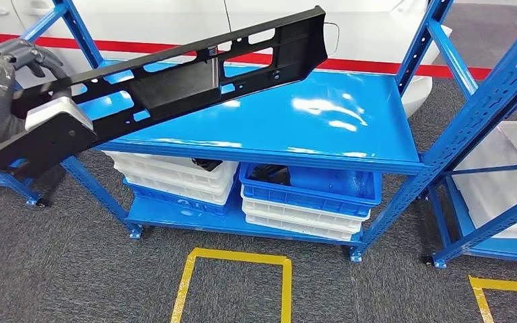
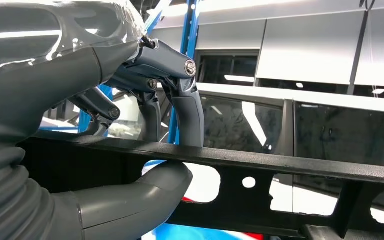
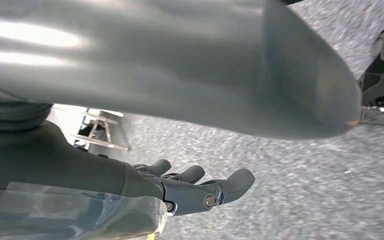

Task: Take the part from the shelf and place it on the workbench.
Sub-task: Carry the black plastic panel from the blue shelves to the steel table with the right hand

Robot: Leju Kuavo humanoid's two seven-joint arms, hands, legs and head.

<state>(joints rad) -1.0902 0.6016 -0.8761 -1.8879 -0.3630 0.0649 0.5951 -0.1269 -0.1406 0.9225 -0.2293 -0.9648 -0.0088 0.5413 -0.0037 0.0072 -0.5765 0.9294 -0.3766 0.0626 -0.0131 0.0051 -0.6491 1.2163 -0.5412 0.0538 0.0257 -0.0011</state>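
Blue shelving (image 1: 323, 111) is standing on grey carpet across the middle of the frame, and above its top board a long black part (image 1: 195, 74), flat, ribbed and pierced with slots and holes, is slanting from lower left to upper right. The left hand (image 2: 145, 150) is clamping its lower-left end, fingers (image 2: 187, 117) over the top edge and thumb beneath, that end partly hidden. The right hand (image 3: 190, 187) is hanging over carpet, fingers loosely curled, holding nothing.

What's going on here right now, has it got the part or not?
Yes. The left hand holds the long black part near one end, fingers over its top edge and thumb underneath. The part is lifted clear, slanting above the blue shelf top. The right hand hangs over the grey carpet holding nothing, fingers loosely apart. White and blue bins sit on the lower shelf. The part has not yet been placed anywhere.
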